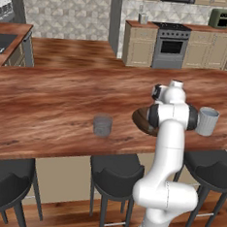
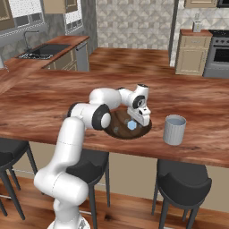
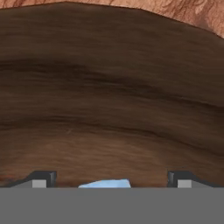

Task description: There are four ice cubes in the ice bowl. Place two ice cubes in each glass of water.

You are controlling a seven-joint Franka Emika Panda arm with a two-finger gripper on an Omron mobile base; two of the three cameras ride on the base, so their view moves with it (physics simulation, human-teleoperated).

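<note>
Wooden bowl (image 2: 117, 130) under open gripper (image 2: 134, 123), ice cube (image 2: 131, 125) between fingertips, ungripped; pale glass (image 2: 174, 129) at 3 o'clock, dark glass (image 1: 102, 125) apparently iceless.

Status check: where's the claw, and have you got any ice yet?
Claw open, down inside the wooden bowl. One ice cube sits between the fingertips, not gripped. Both glasses, dark and pale, stand clear of the arm.

ice bowl (image 2: 117, 130) dark brown | ice cube (image 2: 131, 125) pale blue | tumbler (image 2: 174, 129) blue-grey
</note>
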